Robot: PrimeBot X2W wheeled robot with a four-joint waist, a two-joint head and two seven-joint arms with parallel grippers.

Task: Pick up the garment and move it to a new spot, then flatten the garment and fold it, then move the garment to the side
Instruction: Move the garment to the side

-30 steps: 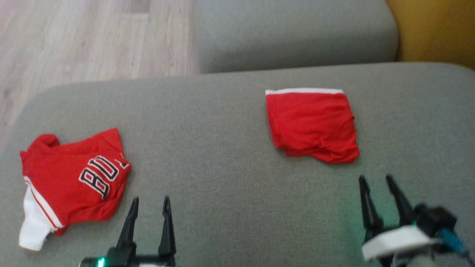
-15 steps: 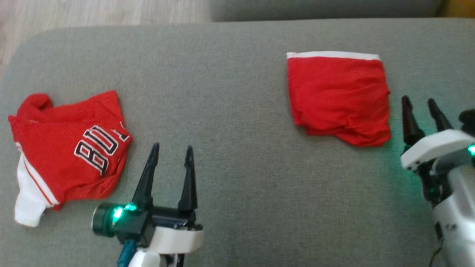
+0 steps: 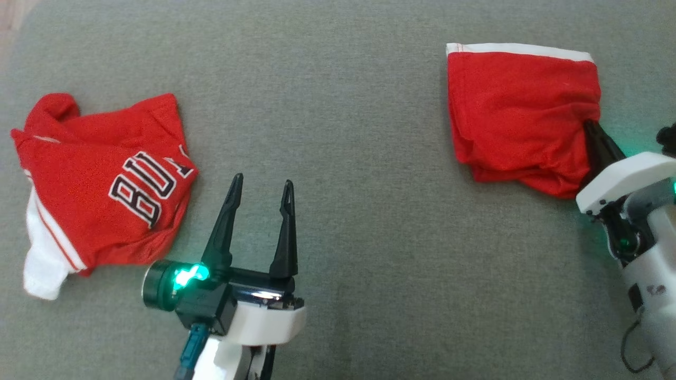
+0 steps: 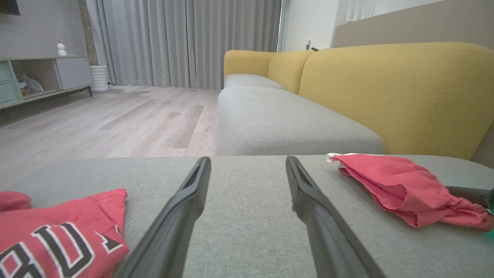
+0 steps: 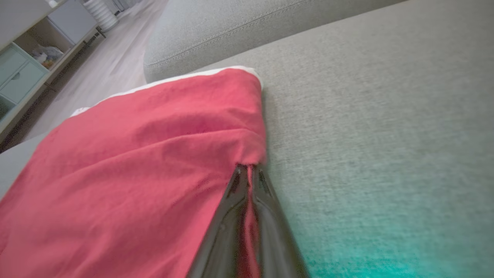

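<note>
The garment [image 3: 517, 111] is a folded red piece with a white band along its far edge, lying on the right of the grey cushion [image 3: 343, 105]. My right gripper [image 3: 589, 125] is shut on its right edge; in the right wrist view the two fingers [image 5: 266, 216] pinch red cloth [image 5: 135, 162] between them. My left gripper [image 3: 261, 180] hovers open over bare cushion, well left of the garment and just right of a red jersey [image 3: 105, 184]. The left wrist view shows its spread gripper [image 4: 247, 160], with the garment [image 4: 386, 177] off to the right.
The crumpled red jersey [image 4: 61, 239], with black-and-white letters and a white part, lies at the cushion's left. Beyond are another grey seat [image 4: 278, 123], a yellow backrest [image 4: 386, 88], wood floor [image 4: 115, 123] and a low cabinet [image 4: 38, 73].
The head camera has tilted down and closer. My right gripper moved up to the garment's right edge and shut on it. The left gripper stays open.
</note>
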